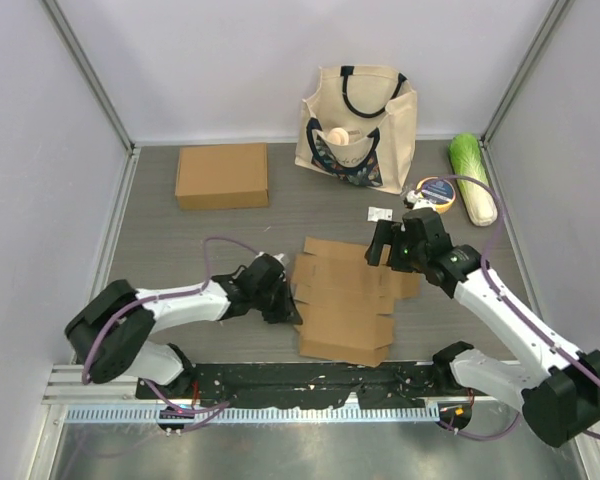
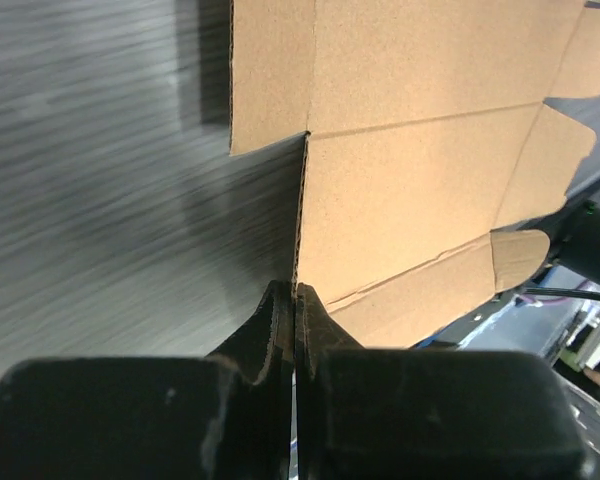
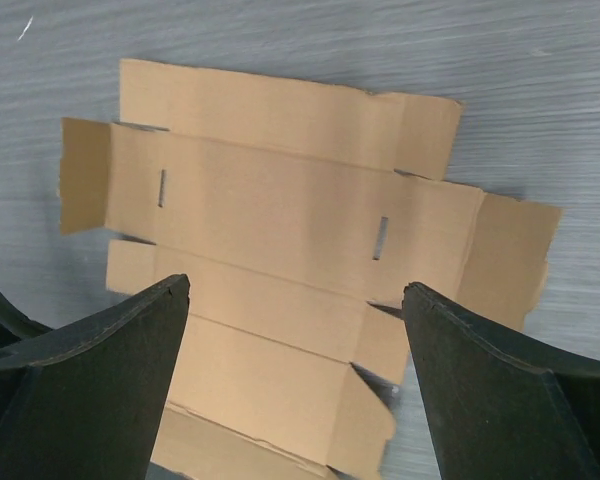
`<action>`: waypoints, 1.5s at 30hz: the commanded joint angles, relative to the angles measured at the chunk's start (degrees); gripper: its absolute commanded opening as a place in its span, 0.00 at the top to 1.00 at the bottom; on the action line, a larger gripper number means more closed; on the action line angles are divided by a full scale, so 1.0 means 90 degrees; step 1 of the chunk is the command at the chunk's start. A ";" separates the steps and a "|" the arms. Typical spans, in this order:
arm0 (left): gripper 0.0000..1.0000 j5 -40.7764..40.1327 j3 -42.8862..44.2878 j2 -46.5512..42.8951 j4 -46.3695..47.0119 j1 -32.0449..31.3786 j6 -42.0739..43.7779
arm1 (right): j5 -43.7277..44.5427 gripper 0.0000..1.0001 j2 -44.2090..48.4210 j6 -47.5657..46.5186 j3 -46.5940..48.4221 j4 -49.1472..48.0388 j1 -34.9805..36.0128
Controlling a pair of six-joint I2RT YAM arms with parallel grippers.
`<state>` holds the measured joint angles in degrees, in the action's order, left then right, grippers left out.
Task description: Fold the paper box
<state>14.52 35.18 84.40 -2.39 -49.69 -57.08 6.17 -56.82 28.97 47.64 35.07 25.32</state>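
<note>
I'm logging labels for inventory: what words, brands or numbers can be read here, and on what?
Nothing can be read in any view.
On the tote bag: a dark printed design, too small to read.
On the round tin: a blue label, blurred.
On the white slip beside it: too small.
On the flat cardboard blank and the closed cardboard box: no print visible.

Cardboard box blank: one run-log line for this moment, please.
left gripper: shut on cardboard box blank edge | right gripper: open above it | blank unfolded
</note>
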 commanded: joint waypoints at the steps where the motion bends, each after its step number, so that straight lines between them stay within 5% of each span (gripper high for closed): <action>1: 1.00 -0.0421 -0.0286 -0.1132 -0.1694 0.0471 0.0355 | -0.1212 0.09 -0.0540 -0.0084 -0.0234 -0.1405 0.0222; 11: 0.91 -0.0412 0.0427 -0.1506 -0.3240 0.1722 0.1303 | -0.1134 0.12 -0.2455 -0.0593 -0.0312 -0.2460 0.1932; 23: 0.83 -0.0032 -0.0109 -0.1789 -0.2967 0.2084 0.1098 | -0.0364 0.12 -0.1842 -0.0299 -0.1005 -0.2393 0.2011; 27: 0.55 -0.0042 -0.0275 -0.2102 -0.2879 0.2084 0.0932 | -0.0354 0.10 -0.1218 -0.0114 -0.1337 -0.2363 0.1962; 34: 0.27 -0.0051 -0.0549 -0.2912 -0.2683 0.2084 0.0640 | -0.0481 0.08 -0.0962 -0.0133 -0.1806 -0.2734 0.1884; 40: 0.22 -0.0345 -0.0715 -0.3128 -0.2196 0.2093 0.0512 | -0.0472 0.21 -0.1167 0.0082 -0.2109 -0.3408 0.1845; 45: 0.38 -0.0013 -0.0930 -0.2592 -0.1240 0.2094 0.0229 | -0.0598 0.47 -0.1411 0.0120 -0.2334 -0.3759 0.1845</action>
<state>12.80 28.42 58.19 -22.57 -31.09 -52.77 1.17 -68.55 28.95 27.90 7.27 42.13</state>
